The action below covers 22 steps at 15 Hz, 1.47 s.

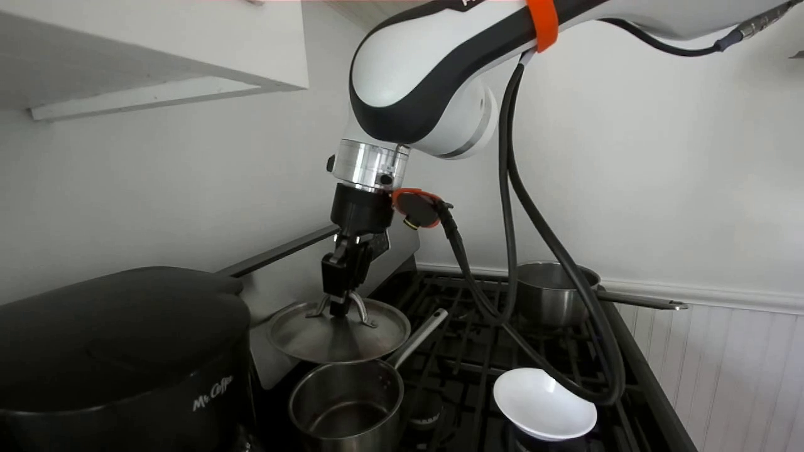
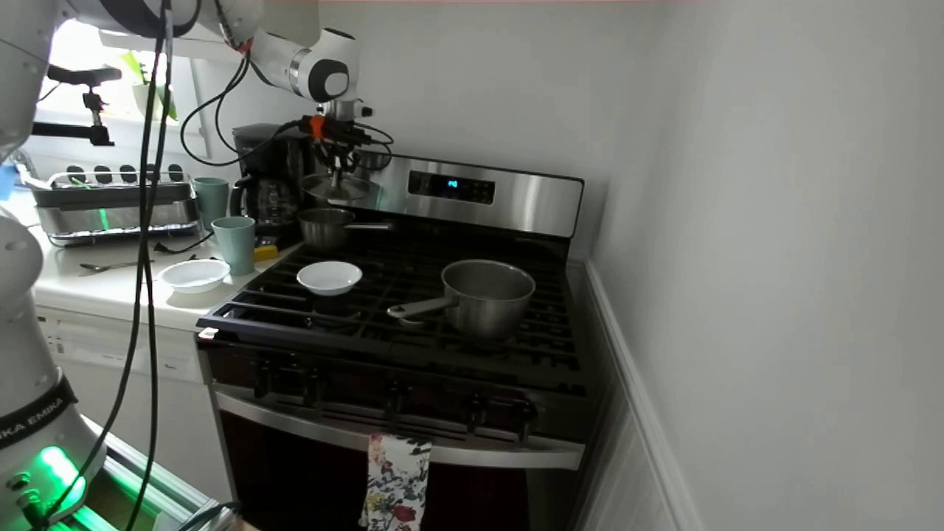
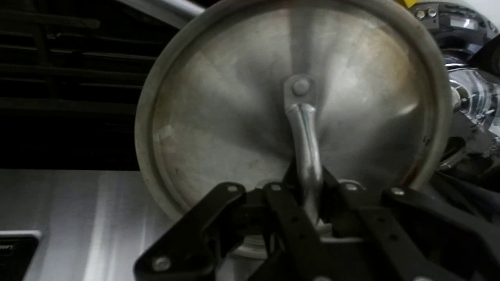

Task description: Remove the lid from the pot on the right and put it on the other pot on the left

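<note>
Round steel lid (image 3: 226,109) aloft, arched handle (image 3: 307,144) up, left pot (image 1: 348,408) open, lower and near it, right pot (image 2: 488,304) open, well apart

A claw (image 1: 340,307) holding a lid (image 1: 352,342) hangs just above a small pot (image 1: 347,408), with a coffee maker (image 1: 125,351) close on one side and a steel panel (image 2: 535,203) behind. The small pot's handle (image 1: 421,338) sticks out over the stove top, where bare grates (image 1: 468,326) leave a broad open lane toward a larger pot (image 2: 488,304). That pot's handle (image 2: 422,306) points toward a white bowl (image 2: 330,279), narrowing the lane's front. In an exterior view, cable loops (image 1: 617,376) droop across this lane; their depth is unclear.
</note>
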{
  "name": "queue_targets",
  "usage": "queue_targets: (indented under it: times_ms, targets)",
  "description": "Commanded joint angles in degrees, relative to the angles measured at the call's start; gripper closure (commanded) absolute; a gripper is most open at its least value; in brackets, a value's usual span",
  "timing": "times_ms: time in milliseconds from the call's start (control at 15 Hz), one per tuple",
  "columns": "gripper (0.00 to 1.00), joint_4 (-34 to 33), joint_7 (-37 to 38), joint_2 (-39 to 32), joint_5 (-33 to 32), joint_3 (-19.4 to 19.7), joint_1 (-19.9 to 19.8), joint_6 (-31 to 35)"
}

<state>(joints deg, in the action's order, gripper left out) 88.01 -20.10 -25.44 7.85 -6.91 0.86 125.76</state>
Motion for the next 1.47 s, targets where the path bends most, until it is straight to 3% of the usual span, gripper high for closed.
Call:
queue_targets:
  times_ms: [0, 933, 1400]
  targets:
    - [0.98, 1.15, 4.17, 0.31, -0.04, -0.14, 0.99, -0.10]
    - [0.98, 5.71, 11.72, -1.25, -3.96, 1.62, 3.24, 5.03]
    - [0.98, 4.40, 11.15, -2.53, -3.37, 0.89, 2.69, 5.20]
